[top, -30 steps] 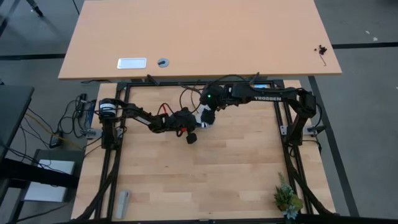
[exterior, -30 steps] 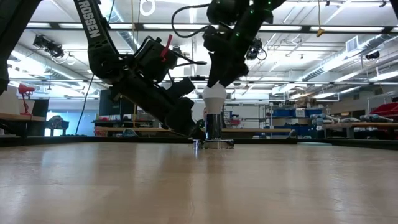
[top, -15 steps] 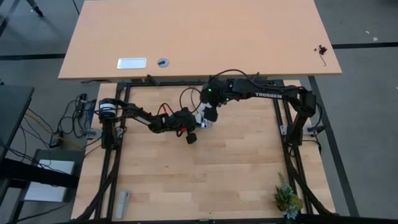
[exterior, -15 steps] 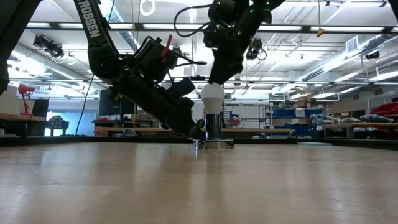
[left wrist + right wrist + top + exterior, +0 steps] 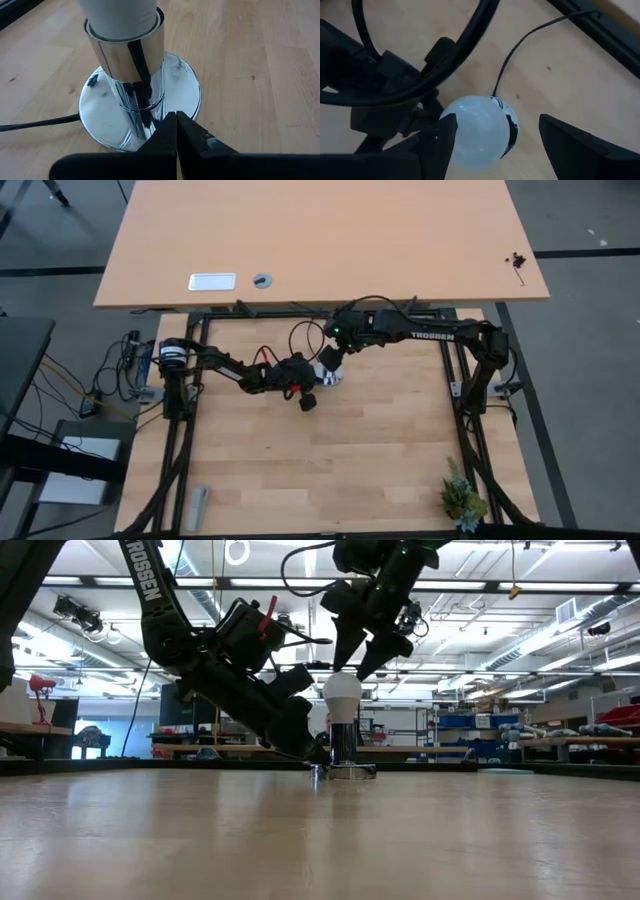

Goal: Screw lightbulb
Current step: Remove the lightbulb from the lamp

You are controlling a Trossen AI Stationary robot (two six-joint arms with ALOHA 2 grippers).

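The right claw point(image 5: 352, 652) hangs open just above the lightbulb point(image 5: 342, 692), centre-top of the low view, not touching it. The bulb stands upright in the chrome socket base point(image 5: 130, 95). The left claw point(image 5: 176, 131), closed, presses on that base's foot.

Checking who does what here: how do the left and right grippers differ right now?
The left gripper is shut, fingertips pressed together; the right gripper is open, fingers spread either side of the lightbulb without gripping it. The left sits low at the chrome socket base; the right hangs above the lightbulb's top. Both point at the same lamp, and neither holds anything.
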